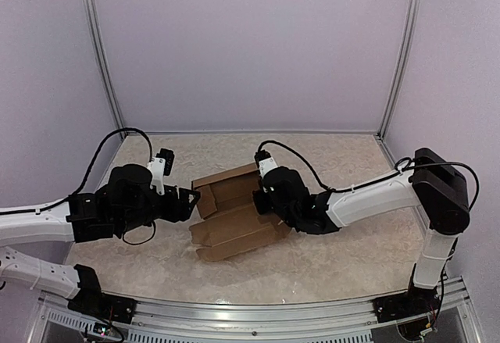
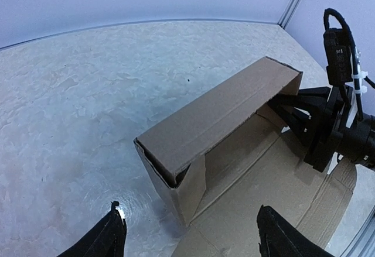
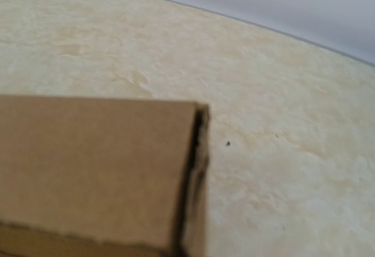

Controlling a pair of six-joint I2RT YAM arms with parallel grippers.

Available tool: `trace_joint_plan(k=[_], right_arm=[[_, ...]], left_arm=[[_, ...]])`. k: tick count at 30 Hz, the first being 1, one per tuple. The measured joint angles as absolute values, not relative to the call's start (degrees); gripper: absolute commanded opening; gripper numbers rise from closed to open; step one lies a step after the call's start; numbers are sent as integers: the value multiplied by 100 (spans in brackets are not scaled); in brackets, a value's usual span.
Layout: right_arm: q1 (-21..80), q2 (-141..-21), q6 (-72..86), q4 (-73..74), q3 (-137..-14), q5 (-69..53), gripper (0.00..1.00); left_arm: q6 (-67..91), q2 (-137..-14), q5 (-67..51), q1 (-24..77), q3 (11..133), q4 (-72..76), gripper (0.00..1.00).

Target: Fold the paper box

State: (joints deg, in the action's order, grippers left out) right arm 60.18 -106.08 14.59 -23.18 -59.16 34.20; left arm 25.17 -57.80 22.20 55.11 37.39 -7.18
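The paper box [image 1: 234, 216] is a brown cardboard sheet lying mid-table, partly folded, with its far long wall [image 2: 217, 113] standing up and doubled over. My left gripper [image 1: 191, 197] is open and empty at the box's left end; in the left wrist view its fingertips [image 2: 115, 230] straddle the wall's near corner [image 2: 173, 178] without touching it. My right gripper [image 1: 258, 198] is at the box's right end, against the inside of the wall [image 2: 293, 113]. The right wrist view shows only the wall's end [image 3: 105, 169] up close; its fingers are hidden.
The box's flat panel [image 2: 275, 192] lies between the arms. The beige marbled table [image 1: 328, 257] is ringed by purple walls with metal posts [image 1: 100, 54]. A metal rail [image 1: 258, 323] runs along the near edge.
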Motion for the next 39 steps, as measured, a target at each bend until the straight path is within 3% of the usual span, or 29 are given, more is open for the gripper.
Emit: trace_joint_plan(k=[6, 12, 24, 39], right_arm=[[6016, -10543, 1927, -1951, -5964, 3492, 0], [6025, -10412, 2239, -1745, -5966, 3474, 0], [6163, -10328, 2526, -1592, -6014, 3583, 0], [6246, -10328, 2716, -1323, -6069, 3896, 0]], left_arm=[[2692, -6134, 2141, 5511, 3647, -587, 64], [2886, -6746, 2145, 5461, 3682, -381, 46], [3122, -7391, 2191, 5256, 4018, -73, 34], [3183, -7863, 2469, 5155, 4265, -32, 3]])
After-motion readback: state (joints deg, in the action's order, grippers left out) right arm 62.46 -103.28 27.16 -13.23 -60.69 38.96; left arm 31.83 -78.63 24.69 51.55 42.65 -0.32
